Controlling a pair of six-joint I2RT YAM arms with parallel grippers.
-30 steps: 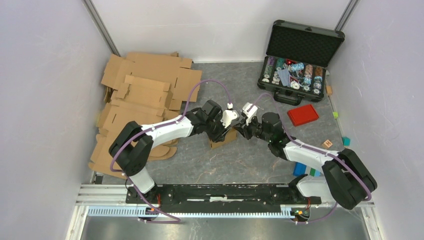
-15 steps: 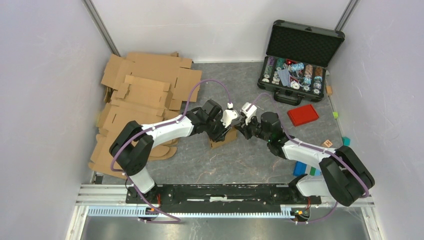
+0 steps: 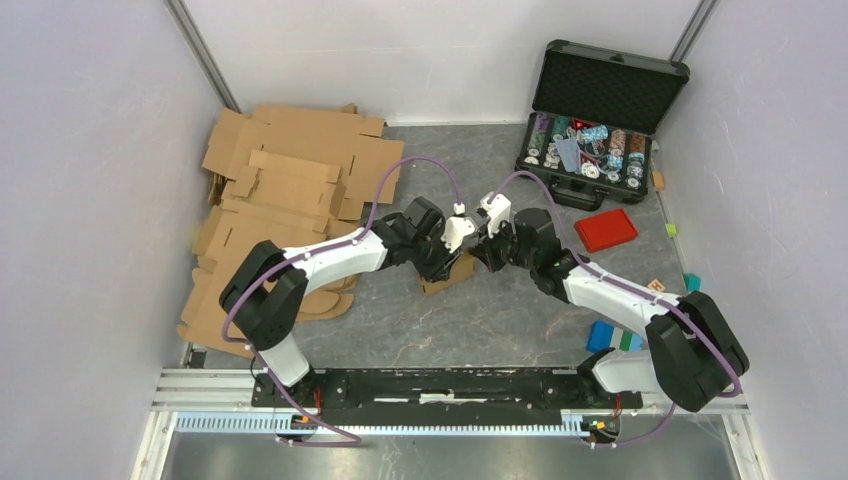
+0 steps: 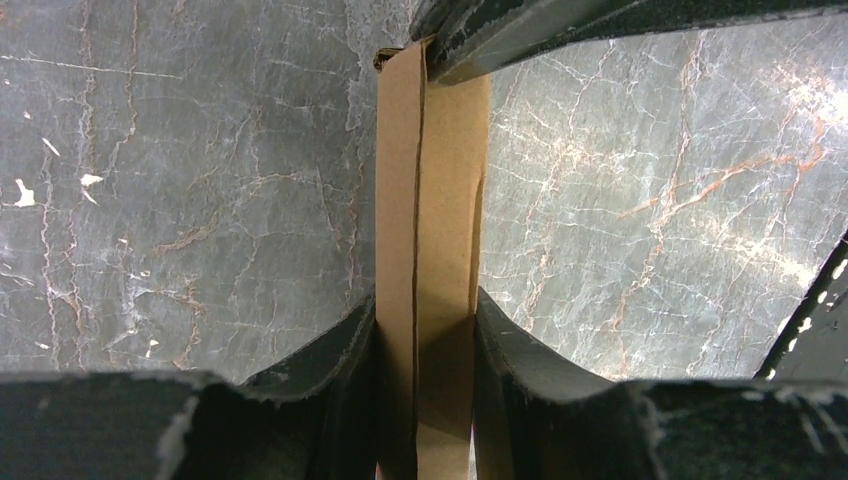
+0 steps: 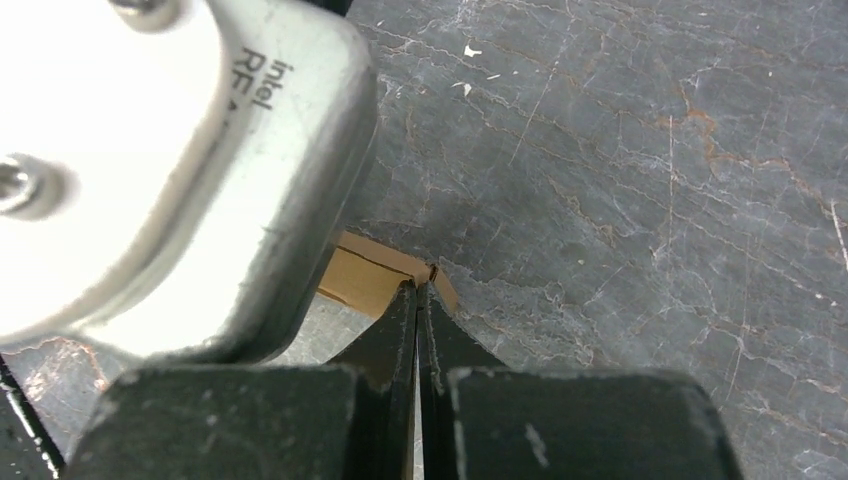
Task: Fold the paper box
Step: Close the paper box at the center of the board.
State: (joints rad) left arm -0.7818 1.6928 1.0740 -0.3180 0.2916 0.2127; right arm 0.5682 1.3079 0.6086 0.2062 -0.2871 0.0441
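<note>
The paper box (image 3: 447, 276) is a small brown cardboard piece on the grey tabletop, mid-table between the two arms. In the left wrist view it shows as a narrow upright strip (image 4: 430, 200) with a seam down it. My left gripper (image 4: 425, 310) is shut on it, one pad against each side. The same gripper (image 3: 452, 260) covers most of the box from above. My right gripper (image 5: 417, 290) is shut, its tips meeting at the box's corner (image 5: 365, 275), and nothing shows between the pads. Its dark fingers (image 4: 560, 30) rest against the strip's far end. The left wrist's camera housing (image 5: 150, 160) hides the rest of the box.
Several larger flat cardboard sheets (image 3: 280, 190) lie piled at the left. An open black case (image 3: 600, 120) with chips stands at the back right, with a red lid (image 3: 606, 230) in front of it. Small blocks (image 3: 655, 287) and a blue piece (image 3: 600, 335) lie by the right arm.
My right gripper has closed fully at the box's end. The left gripper and the box have stayed put.
</note>
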